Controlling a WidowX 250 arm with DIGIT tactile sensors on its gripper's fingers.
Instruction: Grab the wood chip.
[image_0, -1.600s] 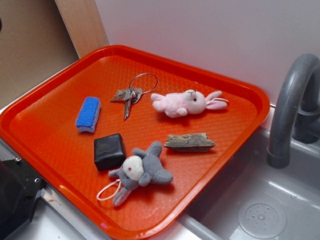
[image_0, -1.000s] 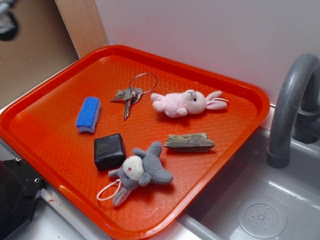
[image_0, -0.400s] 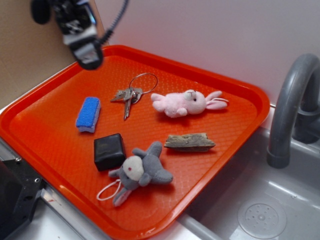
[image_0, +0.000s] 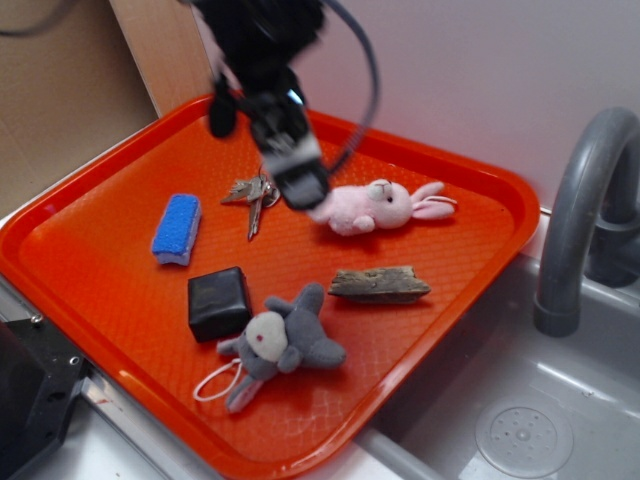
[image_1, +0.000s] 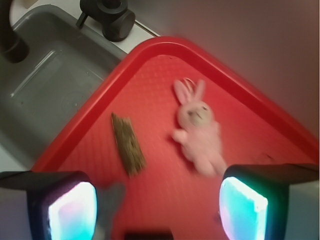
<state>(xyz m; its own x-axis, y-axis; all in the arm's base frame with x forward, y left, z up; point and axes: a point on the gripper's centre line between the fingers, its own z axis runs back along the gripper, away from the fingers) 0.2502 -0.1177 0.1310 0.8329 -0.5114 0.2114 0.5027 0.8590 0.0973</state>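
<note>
Wood chip: flat, rough brown-grey sliver with jagged ends, lying free on the right half of the tray, near its right rim; nothing touches it. In the wrist view it lies between the two fingers and ahead of them.
Pink plush bunny: on its side just behind the chip, ears toward the right rim.
Grey plush bunny: in front and to the left of the chip, white loop at its lower end.
Black square block: just left of the grey bunny.
Keys: on a ring, behind the block, partly hidden by the gripper.
Blue sponge: left part of the tray, apart from the rest.
Gripper: blurred, above the keys and the pink bunny's rear, well clear of the chip; fingers spread wide, nothing between them.
Orange tray: holds all items.
Grey sink: right of the tray, faucet at its back.
</note>
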